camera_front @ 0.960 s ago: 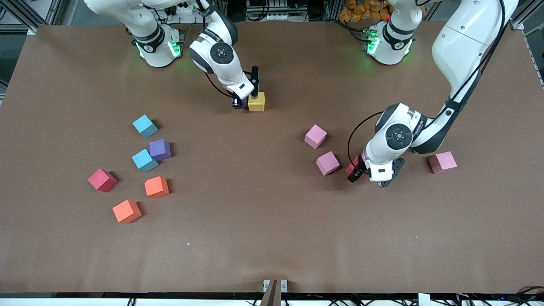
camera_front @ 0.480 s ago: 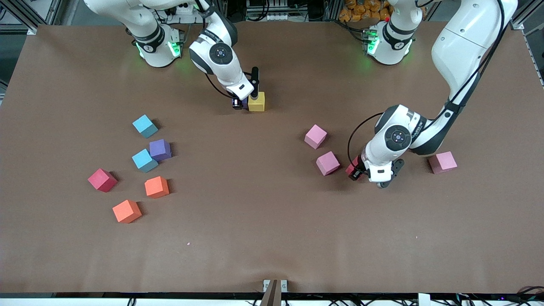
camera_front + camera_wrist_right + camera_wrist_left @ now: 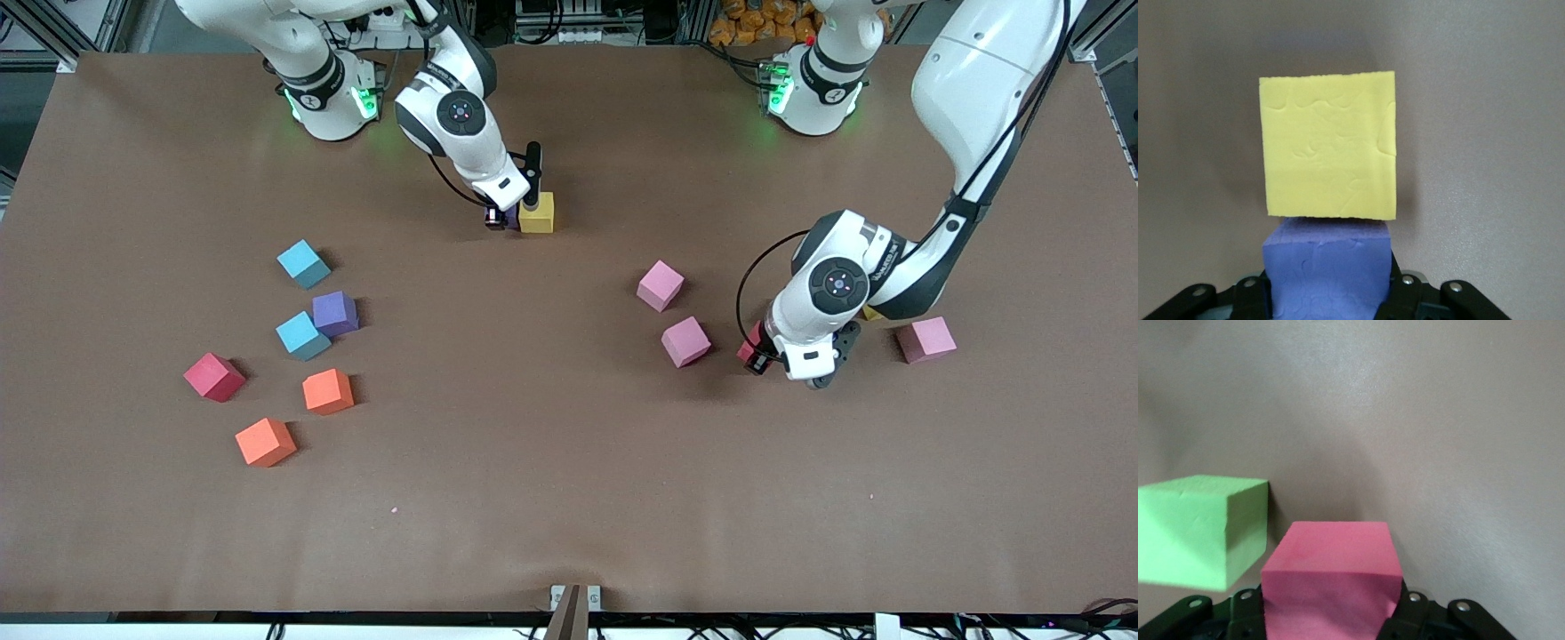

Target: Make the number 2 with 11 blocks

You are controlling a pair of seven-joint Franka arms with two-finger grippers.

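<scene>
Blocks visible on the tabletop (image 3: 569, 498): three pink (image 3: 660, 285) (image 3: 685, 341) (image 3: 925, 340), two light blue (image 3: 303, 264) (image 3: 302, 335), two orange (image 3: 328, 391) (image 3: 265, 442), one red (image 3: 214, 377), one purple (image 3: 335, 313), two yellow (image 3: 537, 213), plus a green block (image 3: 1201, 530) seen only in the left wrist view. Left claw (image 3: 787, 356), toward the left arm's edge, grips a red-pink block (image 3: 1331, 577); since a second ago its fingers have closed and it has shifted slightly. Right claw (image 3: 508, 212), near the base-side edge, holds a second purple block (image 3: 1328, 267) against a yellow one, unmoved. No number 2 is formed yet.
</scene>
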